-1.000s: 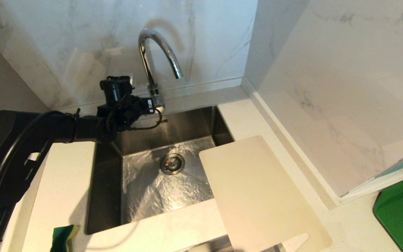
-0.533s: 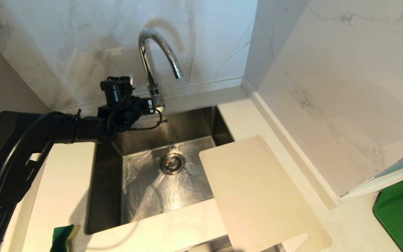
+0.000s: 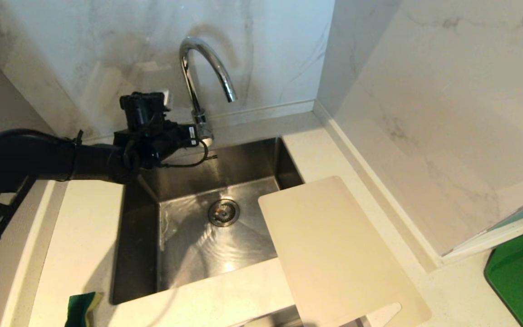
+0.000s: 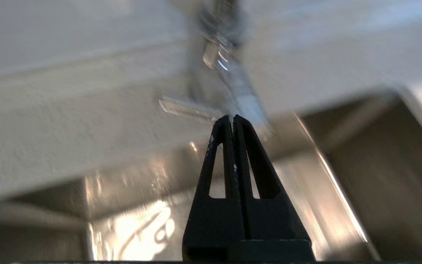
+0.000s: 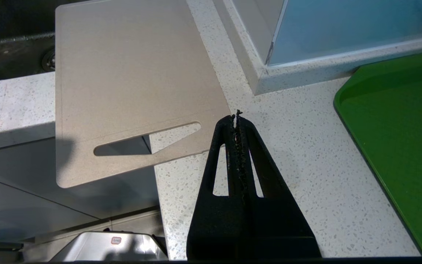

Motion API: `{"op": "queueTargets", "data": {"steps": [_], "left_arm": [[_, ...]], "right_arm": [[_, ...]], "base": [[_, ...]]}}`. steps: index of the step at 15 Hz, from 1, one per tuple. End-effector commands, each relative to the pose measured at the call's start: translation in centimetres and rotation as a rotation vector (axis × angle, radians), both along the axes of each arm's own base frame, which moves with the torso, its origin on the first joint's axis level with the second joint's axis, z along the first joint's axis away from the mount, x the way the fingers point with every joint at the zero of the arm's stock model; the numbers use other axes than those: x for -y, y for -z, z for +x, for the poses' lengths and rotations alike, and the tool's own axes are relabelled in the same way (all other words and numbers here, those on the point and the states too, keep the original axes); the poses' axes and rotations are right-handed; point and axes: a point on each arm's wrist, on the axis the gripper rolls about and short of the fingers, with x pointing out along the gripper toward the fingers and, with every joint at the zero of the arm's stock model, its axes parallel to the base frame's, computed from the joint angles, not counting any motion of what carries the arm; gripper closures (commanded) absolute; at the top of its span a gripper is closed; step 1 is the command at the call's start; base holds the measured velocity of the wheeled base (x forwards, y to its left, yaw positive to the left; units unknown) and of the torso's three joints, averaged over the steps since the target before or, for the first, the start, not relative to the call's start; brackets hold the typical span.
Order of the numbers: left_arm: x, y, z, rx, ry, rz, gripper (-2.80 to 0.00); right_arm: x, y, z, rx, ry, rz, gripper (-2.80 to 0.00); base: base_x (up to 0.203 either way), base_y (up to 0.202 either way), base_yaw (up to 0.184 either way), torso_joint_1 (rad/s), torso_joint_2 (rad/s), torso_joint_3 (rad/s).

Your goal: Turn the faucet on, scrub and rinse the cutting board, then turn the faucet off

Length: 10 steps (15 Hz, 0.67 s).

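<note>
Faucet [image 3: 202, 77] stands behind the sink [image 3: 143, 254]. Left claw [image 4: 232, 118], pinched closed on nothing, sits at the faucet's base by its lever [image 4: 185, 108]. Board [image 3: 334, 250] lies on the worktop [image 3: 84, 245], overhanging the sink's right edge. Right claw [image 5: 236, 118], closed and empty, hangs just beside the board's slot end.

Glossy chrome faucet [image 3: 207, 72], matt plastic cutting board [image 3: 334, 250], speckled stone counter [image 5: 299, 154].
</note>
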Motion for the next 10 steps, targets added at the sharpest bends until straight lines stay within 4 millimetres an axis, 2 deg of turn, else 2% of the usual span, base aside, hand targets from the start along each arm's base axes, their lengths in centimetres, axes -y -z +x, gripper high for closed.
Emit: {"op": "queueTargets", "data": {"steps": [1, 3, 5, 7, 10], "left_arm": [[-1.3, -2.5, -4.4, -0.018, 0.046, 0.004, 0.00], [-2.7, -2.2, -7.8, -0.089, 0.089, 0.034, 0.00], [-5.0, -1.4, -10.7, -0.162, 0.082, 0.079, 0.00], [-8.6, -0.3, -13.2, -0.238, 0.017, 0.107, 0.00], [-13.6, 0.4, -17.5, -0.282, -0.050, 0.088, 0.00]], "right_arm": [[0.0, 0.0, 0.0, -0.001, 0.000, -0.001, 0.00], [0.0, 0.0, 0.0, -0.001, 0.000, -0.001, 0.00], [0.0, 0.0, 0.0, -0.001, 0.000, -0.001, 0.00], [0.0, 0.0, 0.0, -0.001, 0.000, -0.001, 0.00], [0.0, 0.0, 0.0, -0.001, -0.001, -0.001, 0.00]], "base": [[0.000, 0.000, 0.000, 0.000, 0.00, 0.000], [0.000, 0.000, 0.000, 0.000, 0.00, 0.000], [0.000, 0.000, 0.000, 0.000, 0.00, 0.000], [0.000, 0.000, 0.000, 0.000, 0.00, 0.000], [0.000, 0.000, 0.000, 0.000, 0.00, 0.000]]}}
